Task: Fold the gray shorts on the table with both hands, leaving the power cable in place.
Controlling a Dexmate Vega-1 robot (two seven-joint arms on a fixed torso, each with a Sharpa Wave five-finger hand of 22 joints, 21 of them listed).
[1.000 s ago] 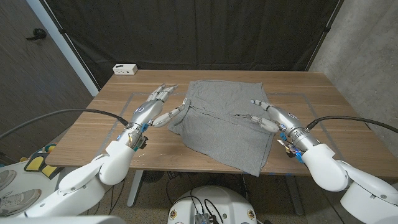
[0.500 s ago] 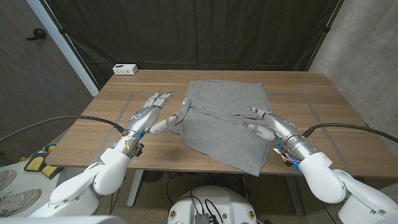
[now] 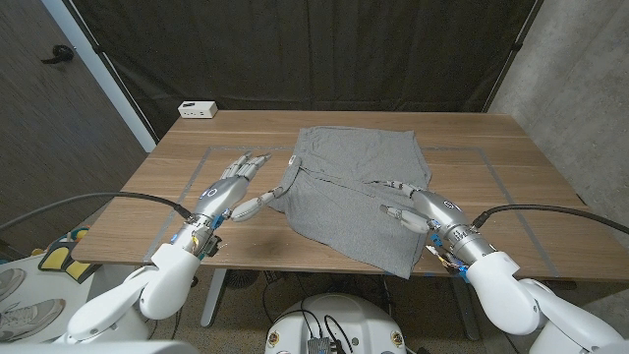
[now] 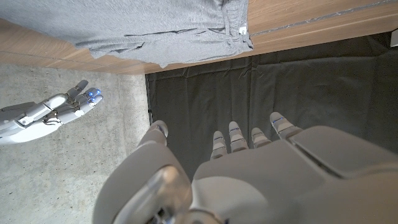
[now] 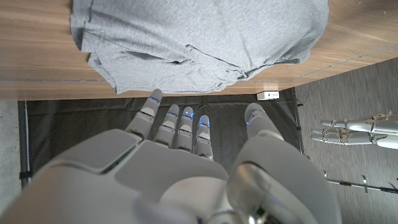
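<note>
The gray shorts lie partly folded and rumpled at the table's middle, with one corner reaching the near edge. My left hand is just left of the shorts with its fingers apart and nothing in it. Its thumb points at the cloth's left edge, and I cannot tell whether it touches. My right hand hovers over the shorts' right side, fingers spread and empty. The left wrist view shows the shorts beyond my left hand. The right wrist view shows the shorts beyond my right hand.
A small white power box sits at the table's far left corner, well away from both hands. Faint tape lines mark the wooden table. A dark curtain hangs behind the table.
Both hands have drawn back toward the near edge. The left has come away along the shorts' left side, and the right has slid nearer over the right side. The shorts look unchanged.
</note>
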